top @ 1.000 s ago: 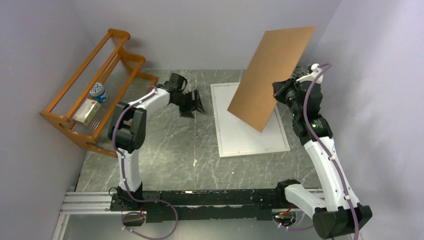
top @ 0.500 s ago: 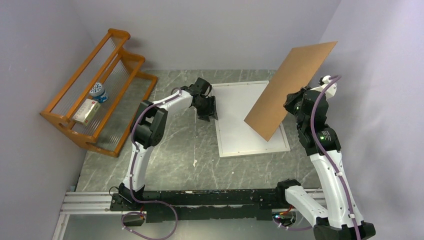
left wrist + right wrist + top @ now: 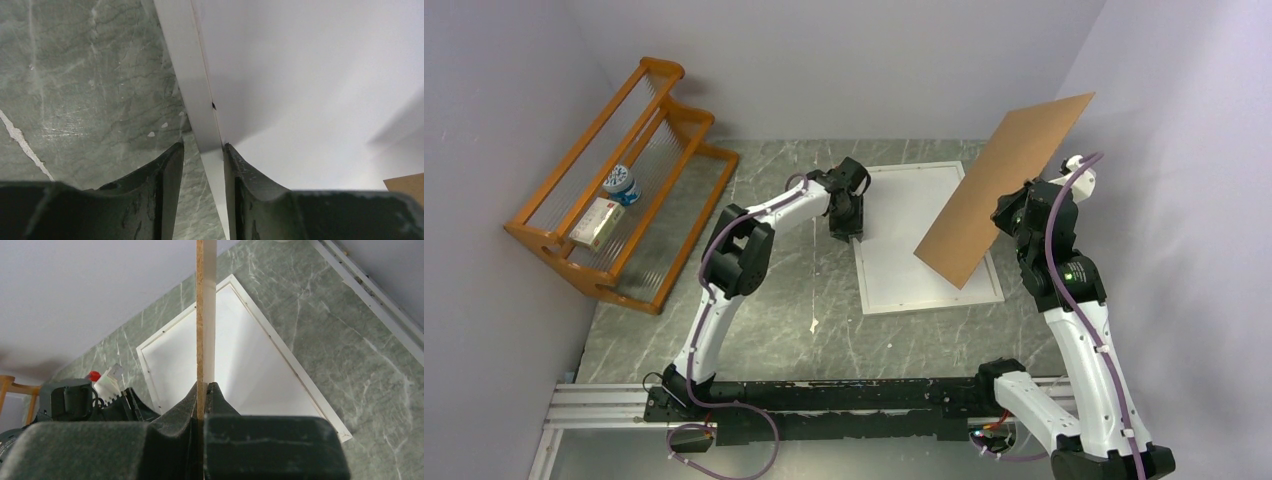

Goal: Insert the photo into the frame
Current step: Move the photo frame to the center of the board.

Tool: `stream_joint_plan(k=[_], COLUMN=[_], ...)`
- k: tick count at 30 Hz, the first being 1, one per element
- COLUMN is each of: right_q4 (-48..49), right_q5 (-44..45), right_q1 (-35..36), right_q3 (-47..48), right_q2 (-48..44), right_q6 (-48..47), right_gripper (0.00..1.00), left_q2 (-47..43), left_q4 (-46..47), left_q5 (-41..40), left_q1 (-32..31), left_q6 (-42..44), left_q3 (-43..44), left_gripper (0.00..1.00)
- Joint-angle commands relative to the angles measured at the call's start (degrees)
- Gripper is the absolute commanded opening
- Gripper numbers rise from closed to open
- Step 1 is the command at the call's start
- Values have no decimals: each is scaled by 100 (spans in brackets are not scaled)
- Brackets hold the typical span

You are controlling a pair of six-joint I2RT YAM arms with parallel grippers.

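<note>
- The thin white rectangular frame [image 3: 190, 75] is laid flat on the grey marbled desk [image 3: 774, 300].
- Its left edge is straddled by the parted left tool [image 3: 200, 150].
- A tilted brown hardboard sheet [image 3: 1004, 190] is clamped in the right tool [image 3: 202, 390].

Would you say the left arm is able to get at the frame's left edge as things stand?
Probably yes: the left claw straddles that edge of the frame, with nothing between them; the brown board, gripped in the right claw, hangs over the frame's right side.
</note>
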Motion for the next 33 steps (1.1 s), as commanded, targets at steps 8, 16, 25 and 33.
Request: stream_joint_plan(k=[8,16,25,33], right_q4=[550,978,2443,2950], right_q5=[-835,-2883,-4841,-5301], right_q1=[10,14,16,19], right_q3=[548,852,223,-78], right_q2=[162,870,1614,2198], right_q6=[-8,46,1106,1257], right_gripper=[0,0,0,0], left_q2=[-808,-1711,-2301,-2634], left_q4=[-82,538,775,760], left_q5=[-158,944,1713,2001], left_q1=[409,1249,2088,2399], left_q6=[468,1152,1595,1686], left_q3=[-1481,-2804,-3363,-3486], left_gripper=[41,42,43,47])
